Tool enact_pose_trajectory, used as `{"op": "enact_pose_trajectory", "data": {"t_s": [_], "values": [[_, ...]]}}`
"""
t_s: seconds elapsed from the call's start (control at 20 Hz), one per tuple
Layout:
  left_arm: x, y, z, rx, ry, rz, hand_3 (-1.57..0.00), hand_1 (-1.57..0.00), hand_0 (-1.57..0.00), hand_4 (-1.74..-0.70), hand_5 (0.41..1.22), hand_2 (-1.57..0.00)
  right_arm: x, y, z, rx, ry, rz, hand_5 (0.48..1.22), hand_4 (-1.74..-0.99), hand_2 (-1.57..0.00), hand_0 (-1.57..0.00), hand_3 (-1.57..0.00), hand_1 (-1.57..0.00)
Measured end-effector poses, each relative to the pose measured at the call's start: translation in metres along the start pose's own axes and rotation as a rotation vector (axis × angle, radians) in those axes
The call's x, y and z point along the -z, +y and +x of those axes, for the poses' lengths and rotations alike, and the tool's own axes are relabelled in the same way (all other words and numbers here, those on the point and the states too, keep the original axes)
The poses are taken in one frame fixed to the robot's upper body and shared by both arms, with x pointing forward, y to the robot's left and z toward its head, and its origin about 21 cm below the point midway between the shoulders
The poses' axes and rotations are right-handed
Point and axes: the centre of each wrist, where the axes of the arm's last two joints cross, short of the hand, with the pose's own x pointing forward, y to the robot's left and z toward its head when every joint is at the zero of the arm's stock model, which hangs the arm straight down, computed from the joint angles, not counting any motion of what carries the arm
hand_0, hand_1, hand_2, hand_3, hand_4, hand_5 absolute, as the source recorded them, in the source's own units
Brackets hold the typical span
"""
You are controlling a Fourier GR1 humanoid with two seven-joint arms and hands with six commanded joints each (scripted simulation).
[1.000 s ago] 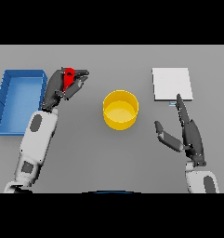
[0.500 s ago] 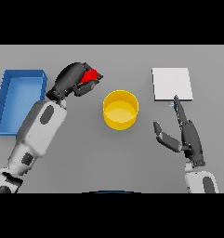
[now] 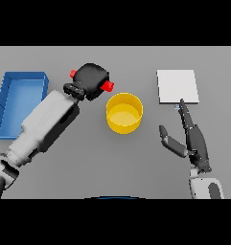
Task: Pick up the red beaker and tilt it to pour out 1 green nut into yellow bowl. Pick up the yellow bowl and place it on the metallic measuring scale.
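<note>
- Your left hand (image 3: 92,80) is gripping the red beaker (image 3: 106,86), tipped beside the yellow bowl (image 3: 124,113).
- Right hand (image 3: 193,139) is resting spread.
- Likely rigid, light, slippery: be gripping around its sides.

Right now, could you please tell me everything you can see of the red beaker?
Only two small patches of the red beaker show: one at the right of the left hand, pointing toward the yellow bowl, and one at the hand's upper left. The dark hand is wrapped round the rest, hiding its body. It is held off the table, lying roughly sideways, just up and left of the bowl's rim. Its surface looks plain and matte. Any nut inside cannot be seen.
</note>
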Motion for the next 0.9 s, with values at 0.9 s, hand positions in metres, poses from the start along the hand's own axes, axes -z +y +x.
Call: {"op": "enact_pose_trajectory", "data": {"t_s": [0.9], "values": [[0.029, 0.030, 0.046, 0.802, -0.222, -0.192, -1.56, -1.57, -1.57, -1.74, 1.221, -1.57, 0.002, 0.002, -0.001, 0.022, -0.021, -0.044, 0.566, -1.147, 0.00, 0.00, 0.00, 0.00]]}}
